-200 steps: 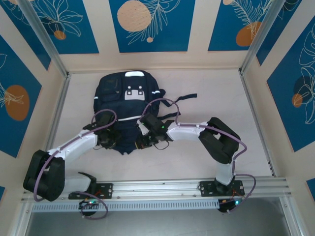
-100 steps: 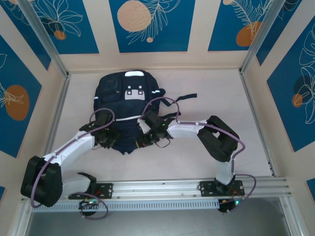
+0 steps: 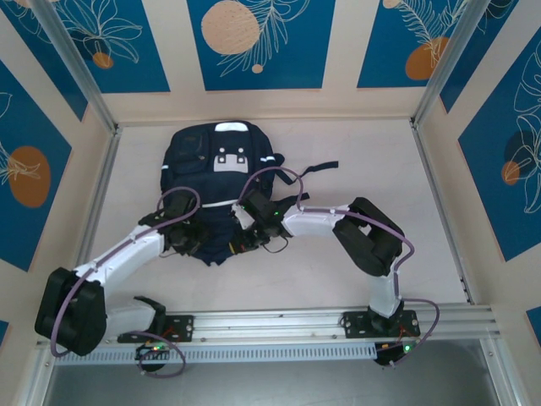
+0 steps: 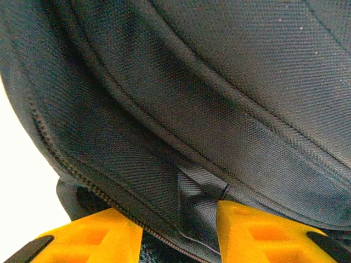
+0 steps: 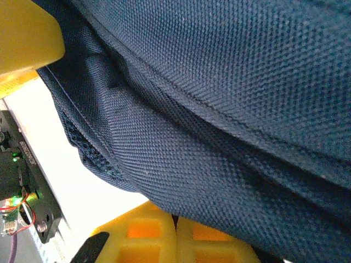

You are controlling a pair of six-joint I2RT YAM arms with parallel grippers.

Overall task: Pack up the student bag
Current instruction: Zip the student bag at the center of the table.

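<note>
Navy fabric student bag (image 3: 221, 169) flat on bench (image 3: 363, 169), left of centre, left claw (image 4: 180, 233) apart astride a fold at bag's near edge, right claw (image 5: 175, 238) pressed together against that edge

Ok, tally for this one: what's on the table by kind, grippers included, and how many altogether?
Backpacks: 1, the student bag, navy
Grippers: 2, the left gripper and the right gripper, both with yellow fingers at the bag's near edge
Total: 3
</note>
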